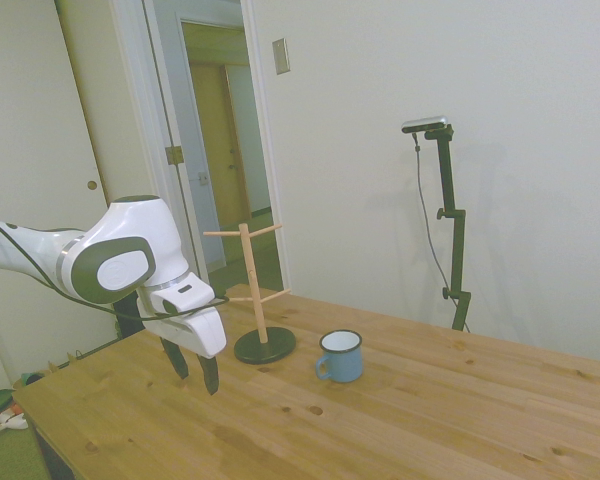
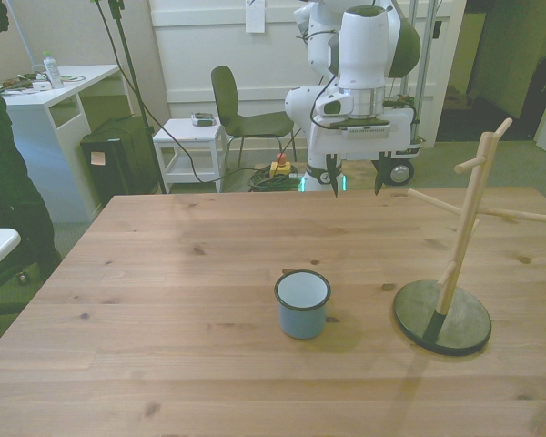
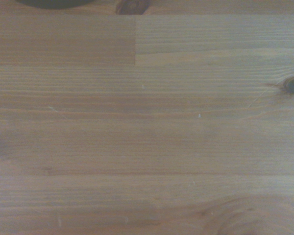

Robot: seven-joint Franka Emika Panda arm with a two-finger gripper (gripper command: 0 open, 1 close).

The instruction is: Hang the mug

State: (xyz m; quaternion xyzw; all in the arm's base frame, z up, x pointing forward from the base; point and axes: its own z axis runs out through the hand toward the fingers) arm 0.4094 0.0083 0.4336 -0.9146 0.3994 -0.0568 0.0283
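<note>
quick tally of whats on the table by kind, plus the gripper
mug: 1, light blue, upright
wooden peg stand: 1, on a dark round base
gripper: 1, open, above the table, holding nothing
total: 3

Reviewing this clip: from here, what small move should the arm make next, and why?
Probably carry the open gripper toward the mug. The mug stands upright and untouched on the table, apart from the peg stand, and the fingers hold nothing.
</note>
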